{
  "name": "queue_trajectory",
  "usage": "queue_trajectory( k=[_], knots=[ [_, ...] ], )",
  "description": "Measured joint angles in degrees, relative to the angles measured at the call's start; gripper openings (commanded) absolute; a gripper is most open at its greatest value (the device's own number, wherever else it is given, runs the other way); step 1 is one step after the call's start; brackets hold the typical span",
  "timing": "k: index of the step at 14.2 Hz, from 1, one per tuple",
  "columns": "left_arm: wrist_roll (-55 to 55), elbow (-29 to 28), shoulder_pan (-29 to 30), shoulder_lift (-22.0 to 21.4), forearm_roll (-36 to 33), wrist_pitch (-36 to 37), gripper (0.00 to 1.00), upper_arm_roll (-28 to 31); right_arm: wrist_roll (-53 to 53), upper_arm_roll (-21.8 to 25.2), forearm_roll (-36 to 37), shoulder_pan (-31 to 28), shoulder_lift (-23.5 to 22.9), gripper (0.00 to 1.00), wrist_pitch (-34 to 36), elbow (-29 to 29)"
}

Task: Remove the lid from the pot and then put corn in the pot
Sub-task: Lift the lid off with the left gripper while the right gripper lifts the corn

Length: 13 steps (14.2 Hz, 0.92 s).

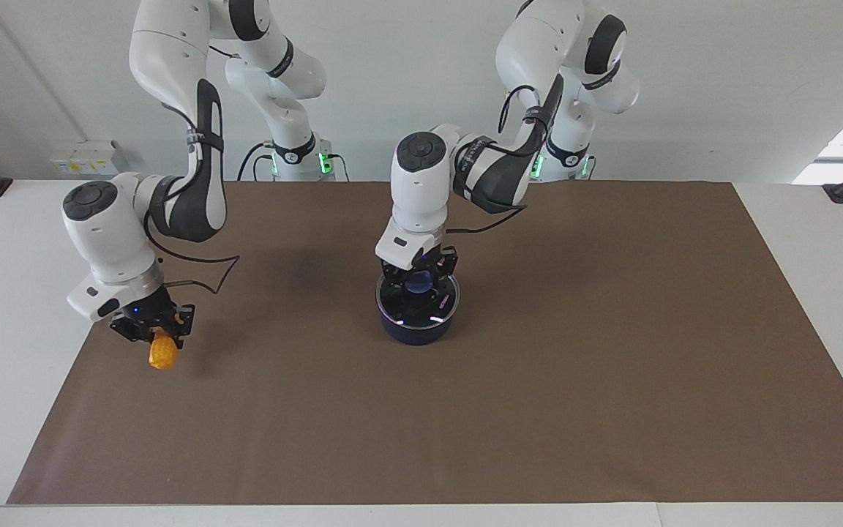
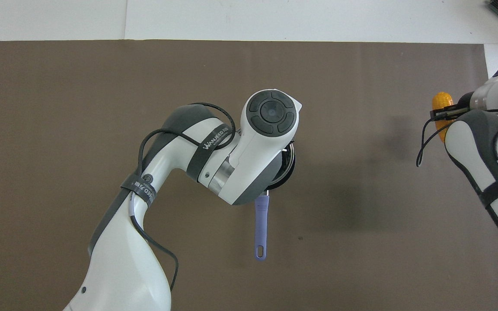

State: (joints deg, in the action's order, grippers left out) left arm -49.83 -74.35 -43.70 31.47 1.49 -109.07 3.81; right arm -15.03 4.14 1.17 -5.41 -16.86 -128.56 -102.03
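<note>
Facing view: left claw (image 1: 419,282) clamps the lid (image 1: 418,301) knob, lid not yet off pot (image 1: 417,329); right claw (image 1: 152,328) holds corn (image 1: 162,353) aloft, undeposited.

The pot (image 1: 417,326) is set at the centre of the frame on the table mat (image 1: 612,366), with the lid (image 1: 418,298) seated on it. The left gripper (image 1: 419,277) is placed at the lid's knob. At the middle left of the frame, the corn (image 1: 162,354) is held in the right gripper (image 1: 152,327), over the mat's edge.
</note>
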Motion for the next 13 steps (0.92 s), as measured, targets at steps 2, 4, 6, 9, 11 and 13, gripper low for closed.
queue_trajectory(
  k=[2,4,6,9,11,13],
  knots=[
    [0.2,0.0,1.0,-1.3,0.0,1.1,0.0,0.1,2.9,-0.1,0.0,0.7,2.1,0.0,2.4,0.0],
    [2.1,0.0,1.8,-2.4,-0.1,2.4,0.0,0.3,5.4,-0.1,0.0,1.2,3.3,0.0,4.2,0.0],
    [6.1,-0.1,3.4,-3.3,0.0,3.6,0.0,0.4,8.1,-0.2,0.0,1.9,4.2,0.0,6.9,0.4],
    [15.3,-0.4,7.9,-4.5,0.0,6.5,0.0,0.6,14.5,-0.2,0.1,4.3,5.3,0.0,14.1,2.9],
    [22.0,-2.2,11.8,-5.6,0.0,7.2,0.0,0.7,21.3,-0.3,0.7,7.6,6.4,0.0,17.4,3.7],
    [28.3,-5.1,15.2,-7.0,0.0,7.2,0.0,0.8,26.4,-0.4,1.5,10.6,7.1,0.0,18.3,3.7]
  ],
)
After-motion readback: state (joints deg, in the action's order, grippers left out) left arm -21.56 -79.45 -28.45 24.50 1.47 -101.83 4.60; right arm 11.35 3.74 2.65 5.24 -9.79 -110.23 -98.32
